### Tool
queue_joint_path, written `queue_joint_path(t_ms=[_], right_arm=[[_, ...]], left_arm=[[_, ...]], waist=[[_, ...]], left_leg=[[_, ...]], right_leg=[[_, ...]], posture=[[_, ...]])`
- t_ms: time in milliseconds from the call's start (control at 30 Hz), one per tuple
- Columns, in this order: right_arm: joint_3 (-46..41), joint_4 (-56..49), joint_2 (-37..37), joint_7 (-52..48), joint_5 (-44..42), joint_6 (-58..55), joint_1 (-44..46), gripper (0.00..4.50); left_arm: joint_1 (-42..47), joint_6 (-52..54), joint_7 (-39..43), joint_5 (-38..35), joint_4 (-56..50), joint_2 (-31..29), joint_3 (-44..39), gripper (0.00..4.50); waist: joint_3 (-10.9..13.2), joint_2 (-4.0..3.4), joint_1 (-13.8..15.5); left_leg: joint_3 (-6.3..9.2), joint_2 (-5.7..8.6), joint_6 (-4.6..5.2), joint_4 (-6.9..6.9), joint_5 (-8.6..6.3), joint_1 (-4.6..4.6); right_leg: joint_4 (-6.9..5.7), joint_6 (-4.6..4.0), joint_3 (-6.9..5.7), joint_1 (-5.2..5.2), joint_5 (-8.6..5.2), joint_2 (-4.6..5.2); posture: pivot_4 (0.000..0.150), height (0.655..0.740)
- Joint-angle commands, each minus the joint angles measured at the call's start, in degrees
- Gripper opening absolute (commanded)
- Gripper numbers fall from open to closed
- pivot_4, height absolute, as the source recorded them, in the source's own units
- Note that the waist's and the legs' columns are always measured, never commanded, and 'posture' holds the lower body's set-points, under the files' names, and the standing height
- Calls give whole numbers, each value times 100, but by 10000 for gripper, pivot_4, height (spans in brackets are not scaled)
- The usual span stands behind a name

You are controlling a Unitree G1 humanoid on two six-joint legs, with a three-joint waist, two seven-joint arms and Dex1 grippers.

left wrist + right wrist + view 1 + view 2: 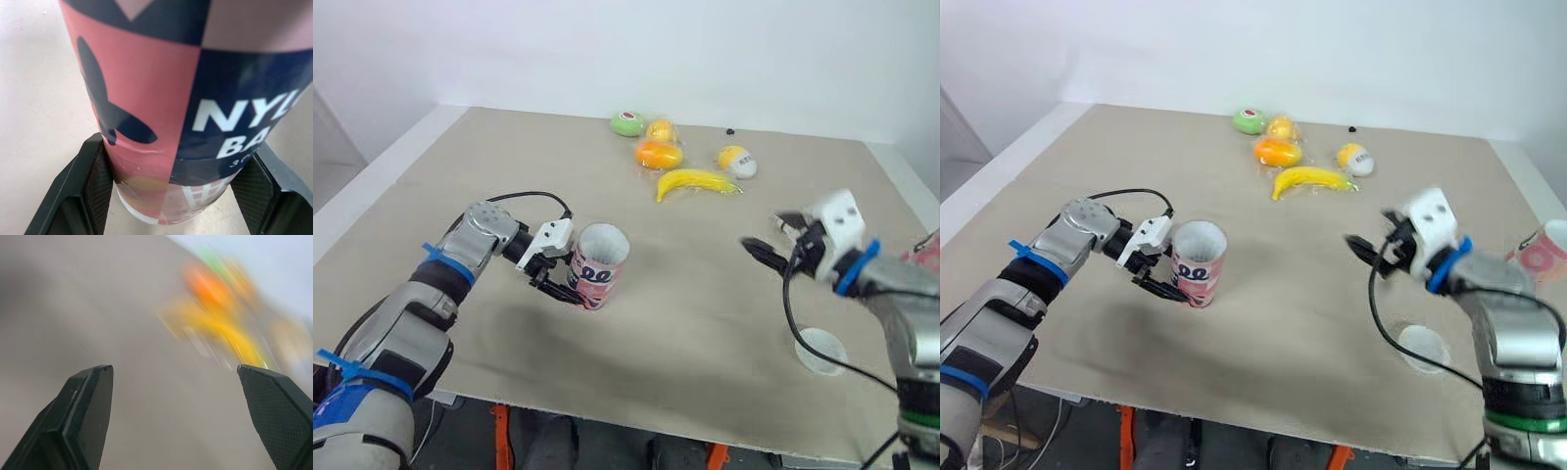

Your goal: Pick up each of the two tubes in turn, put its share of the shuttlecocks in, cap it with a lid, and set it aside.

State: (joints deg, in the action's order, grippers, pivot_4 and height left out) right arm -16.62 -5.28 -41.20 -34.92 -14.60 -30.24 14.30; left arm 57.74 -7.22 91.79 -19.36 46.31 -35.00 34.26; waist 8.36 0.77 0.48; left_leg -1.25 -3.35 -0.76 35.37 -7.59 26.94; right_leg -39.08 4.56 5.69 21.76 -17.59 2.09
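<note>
While the left gripper (pixel 558 280) grips the lower part of a pink and dark blue tube (pixel 599 264), one black finger (pixel 93 188) pressed on each side, the tube sits near the left middle of the desk (pixel 705 294). Its open mouth faces up and it leans a little. Whether its base touches the desk cannot be told.

On the right, the right gripper (pixel 771 238) hangs above the desk with its fingers spread wide and nothing between them. Just near of it, a clear round lid (pixel 820 350) lies flat on the desk. A second pink tube (pixel 1545 250) is at the right edge, beyond the right arm.

At the far side lie a banana (pixel 695 181), an orange fruit (pixel 658 154), a green ball (pixel 627 122) and a yellow and white ball (pixel 737 161).
</note>
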Motion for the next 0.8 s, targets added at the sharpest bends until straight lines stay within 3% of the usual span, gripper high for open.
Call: queue_joint_path(t_ms=[33,567,800], right_arm=[[-334,513,137,685,295,549,131,43532],[382,3375,249,1029,907,1562,1632,43532],[382,3905,305,1081,872,1777,1952,43532]], left_arm=[[-205,49,71,243,-34,117,328,31389],[-198,83,71,271,-50,176,267,31389],[-183,85,71,292,-36,152,212,31389]], waist=[[-1,-25,-20],[0,-28,-16],[0,-28,-11]], left_leg=[[-2,0,0,1,0,-1],[9,16,6,3,-3,-10],[13,19,9,1,-5,-10]], right_leg=[[-1,1,3,1,1,0],[2,9,2,-22,-5,4],[3,10,-1,-24,-9,5]], posture=[[1500,7179],[1500,7179],[1500,7179]])
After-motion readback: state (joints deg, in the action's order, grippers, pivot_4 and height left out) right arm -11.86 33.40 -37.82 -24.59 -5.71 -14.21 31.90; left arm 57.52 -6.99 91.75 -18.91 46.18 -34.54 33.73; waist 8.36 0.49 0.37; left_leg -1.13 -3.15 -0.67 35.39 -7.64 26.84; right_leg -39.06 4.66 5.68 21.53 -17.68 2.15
